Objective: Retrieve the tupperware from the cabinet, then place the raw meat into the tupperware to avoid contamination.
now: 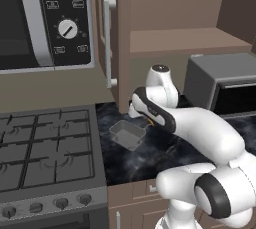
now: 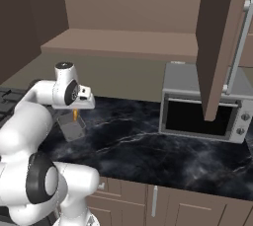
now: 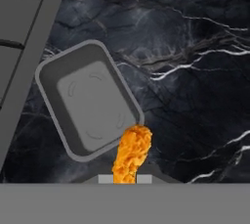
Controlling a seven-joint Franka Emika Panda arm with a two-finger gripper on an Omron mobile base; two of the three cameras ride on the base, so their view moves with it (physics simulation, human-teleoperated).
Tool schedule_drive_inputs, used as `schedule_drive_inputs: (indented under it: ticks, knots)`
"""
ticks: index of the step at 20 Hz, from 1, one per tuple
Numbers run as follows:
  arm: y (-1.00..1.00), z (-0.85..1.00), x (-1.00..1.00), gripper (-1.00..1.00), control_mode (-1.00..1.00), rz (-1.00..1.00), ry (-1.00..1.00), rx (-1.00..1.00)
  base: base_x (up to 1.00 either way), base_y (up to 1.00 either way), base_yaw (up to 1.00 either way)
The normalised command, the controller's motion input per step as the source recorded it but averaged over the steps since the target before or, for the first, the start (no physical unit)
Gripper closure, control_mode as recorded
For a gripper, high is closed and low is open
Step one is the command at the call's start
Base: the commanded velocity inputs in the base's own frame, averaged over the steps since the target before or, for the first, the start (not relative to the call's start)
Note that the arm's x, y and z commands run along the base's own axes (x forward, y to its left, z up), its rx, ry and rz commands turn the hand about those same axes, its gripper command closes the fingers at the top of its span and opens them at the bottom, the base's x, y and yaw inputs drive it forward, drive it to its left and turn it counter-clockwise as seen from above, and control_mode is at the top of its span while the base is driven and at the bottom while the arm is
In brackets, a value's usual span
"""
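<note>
The tupperware, a small empty grey tub, sits on the dark marble counter beside the stove, also seen in the left base view and the right base view. My gripper hangs just above the tub's near rim, shut on the raw meat, an orange piece that points down toward the tub's edge. From the right, the raw meat shows under the gripper. The cabinet stands open above the counter, its wooden shelf bare.
A grey toaster oven stands on the counter to the right, under the open cabinet door. The gas stove lies to the left, with a microwave above it. Dark counter stretches between tub and oven.
</note>
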Motion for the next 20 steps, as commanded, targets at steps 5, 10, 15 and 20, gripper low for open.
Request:
schedule_drive_inputs:
  ticks: [5, 10, 15, 20]
  knots:
    - [0.41, -0.01, -0.09, 1.0, -1.0, 0.0, 0.0, 0.0, 0.0, 0.0, 0.0]
    - [0.44, -0.03, 0.06, 1.0, -1.0, 0.0, 0.0, -0.01, 0.0, 0.0, 0.0]
    - [0.3, -0.15, 0.17, 1.0, -1.0, 0.01, 0.02, -0.03, 0.0, 0.0, 0.0]
    - [0.11, -0.31, 0.12, 1.0, -1.0, 0.02, 0.07, -0.07, 0.0, 0.0, 0.0]
